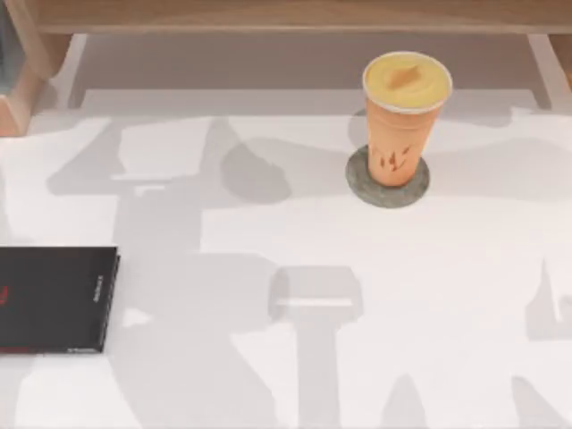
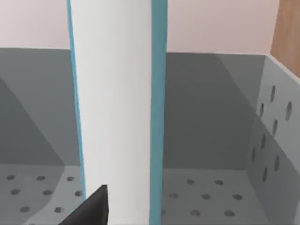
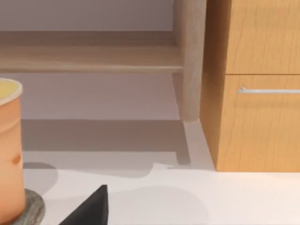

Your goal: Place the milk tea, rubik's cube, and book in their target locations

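The milk tea (image 1: 404,121), an orange cup with a yellow-tan top, stands upright on a round grey coaster (image 1: 388,183) at the back right of the table. It also rises at the edge of the right wrist view as milk tea (image 3: 9,150), with a dark part of my right gripper (image 3: 91,208) a little apart from it. The book (image 2: 117,112), teal-covered with white page edges, stands upright inside a grey perforated bin (image 2: 220,140), close in front of my left gripper (image 2: 91,208). The rubik's cube is out of view.
A thin black book (image 1: 55,298) lies flat at the table's left edge. A wooden shelf (image 1: 286,16) runs along the back. A wooden drawer cabinet (image 3: 255,93) and a shelf post (image 3: 190,61) stand beyond the milk tea.
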